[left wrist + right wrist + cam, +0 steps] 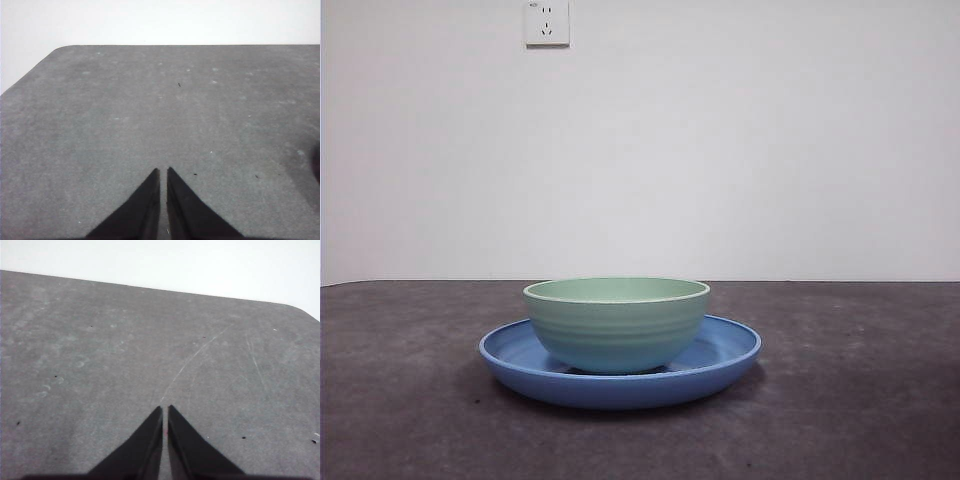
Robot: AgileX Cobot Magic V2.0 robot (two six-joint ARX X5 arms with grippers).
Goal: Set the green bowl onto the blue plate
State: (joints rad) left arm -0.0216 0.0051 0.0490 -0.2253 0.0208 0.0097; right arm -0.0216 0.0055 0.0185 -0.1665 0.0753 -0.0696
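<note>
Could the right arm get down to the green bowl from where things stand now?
Probably yes. The green bowl sits upright on the blue plate with nothing above or beside it. The right gripper is shut over bare table, away from the bowl, so it would need to open first.

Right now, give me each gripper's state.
Left gripper: shut, holding nothing, over bare table.
Right gripper: shut, holding nothing, over bare table.
</note>
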